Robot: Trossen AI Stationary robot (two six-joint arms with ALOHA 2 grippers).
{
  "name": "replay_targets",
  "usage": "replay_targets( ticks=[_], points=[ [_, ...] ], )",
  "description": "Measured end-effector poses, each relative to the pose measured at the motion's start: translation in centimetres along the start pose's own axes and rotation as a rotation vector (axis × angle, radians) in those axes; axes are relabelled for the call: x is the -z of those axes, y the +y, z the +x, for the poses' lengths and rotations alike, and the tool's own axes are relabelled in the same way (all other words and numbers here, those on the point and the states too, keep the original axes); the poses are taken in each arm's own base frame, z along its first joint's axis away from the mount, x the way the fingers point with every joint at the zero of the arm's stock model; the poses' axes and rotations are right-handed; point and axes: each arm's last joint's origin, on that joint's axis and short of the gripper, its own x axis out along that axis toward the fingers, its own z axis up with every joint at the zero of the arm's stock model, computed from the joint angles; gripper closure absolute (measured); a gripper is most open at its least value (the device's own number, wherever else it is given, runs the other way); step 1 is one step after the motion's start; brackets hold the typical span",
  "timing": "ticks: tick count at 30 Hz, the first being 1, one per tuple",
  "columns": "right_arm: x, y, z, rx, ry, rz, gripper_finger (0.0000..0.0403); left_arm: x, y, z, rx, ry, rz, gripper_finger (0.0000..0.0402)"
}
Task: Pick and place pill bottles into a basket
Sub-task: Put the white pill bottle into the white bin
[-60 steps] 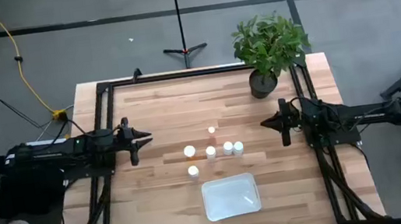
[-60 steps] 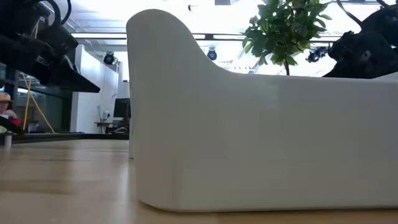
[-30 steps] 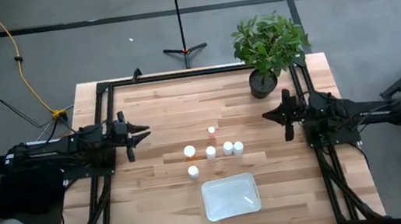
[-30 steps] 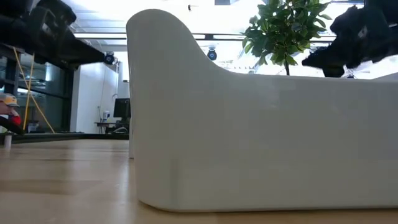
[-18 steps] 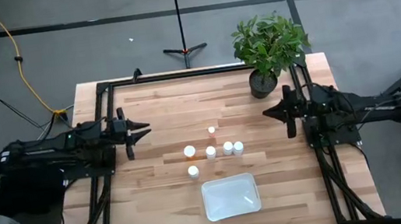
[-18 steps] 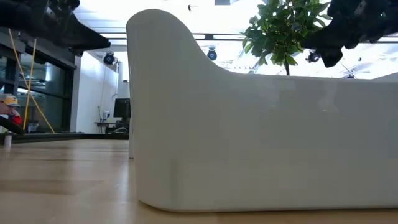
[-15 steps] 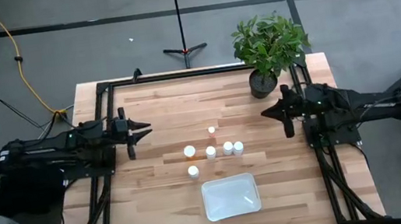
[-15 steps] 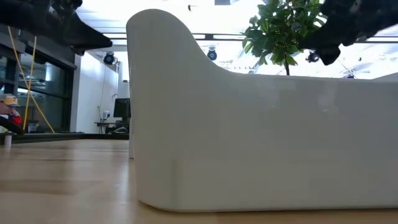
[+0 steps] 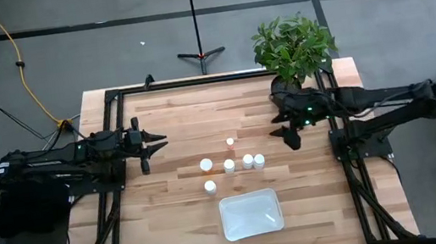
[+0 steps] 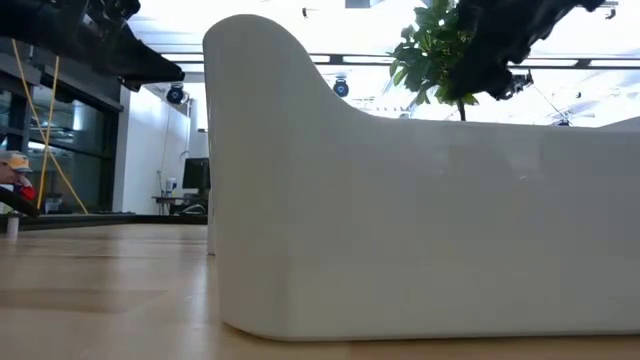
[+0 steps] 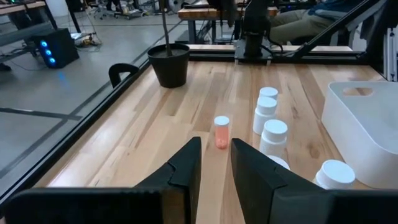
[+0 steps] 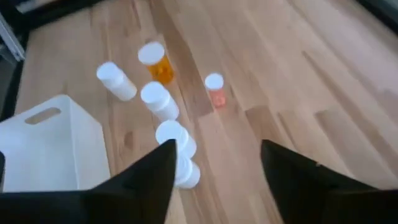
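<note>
I've got the right claw [image 9: 291, 135] out over the worktop [image 9: 175, 119], just in front of the plant pot [image 9: 283, 89], up in the air above the bottles. Its fingers [image 12: 140, 180] stand apart, nothing between them. Left claw [image 9: 151, 142] sits over the left side of the worktop, partly open with a small gap between the fingers [image 11: 186, 163], empty.

Six bottles [image 9: 229, 165] stand near mid-worktop, none in the tray [image 9: 251, 214]. Three with white caps sit in a tight row; one more [image 9: 206, 165] is left of that row, another [image 9: 210, 186] is nearer the tray. The small pinkish one [image 9: 229, 142] stands alone on the far side of the row. From the right wrist view, one bottle [image 12: 155, 61] has an orange body.

Tray lies on the near side of the group, close to the bottles but not touching, with nothing visible inside. Low view is mostly blocked by the tray wall [image 10: 420, 230].
</note>
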Motion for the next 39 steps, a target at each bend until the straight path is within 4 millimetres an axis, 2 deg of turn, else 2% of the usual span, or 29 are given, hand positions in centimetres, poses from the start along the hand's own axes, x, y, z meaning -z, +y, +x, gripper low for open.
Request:
replay_targets(
  ticks=[5, 9, 17, 23, 27, 39],
  points=[
    [-0.5, 0.1, 2.9, 0.009, 0.129, 0.028, 0.0130, 0.0, 0.0, 0.0, 0.000, 0.000, 0.000, 0.0277],
    [-1.4, 0.6, 4.7, -0.051, 0.210, 0.076, 0.0126, 0.0, 0.0, 0.0, 0.000, 0.005, 0.001, 0.0277],
    [-1.7, 2.2, 7.3, -0.075, 0.455, 0.074, 0.0126, 0.4, 0.0, 0.0, 0.001, 0.036, 0.007, 0.0277],
    [-2.3, 3.7, 8.8, -0.097, 0.485, 0.046, 0.0126, 0.5, 0.0, 0.0, 0.001, 0.054, 0.010, 0.0277],
    [-1.9, 4.2, 9.7, -0.092, 0.520, 0.052, 0.0126, 0.5, 0.0, 0.0, 0.001, 0.054, 0.010, 0.0277],
    [-0.9, 4.2, 11.7, 0.005, 0.562, 0.073, 0.0126, 0.5, 0.0, 0.0, 0.001, 0.053, 0.010, 0.0277]
  ],
)
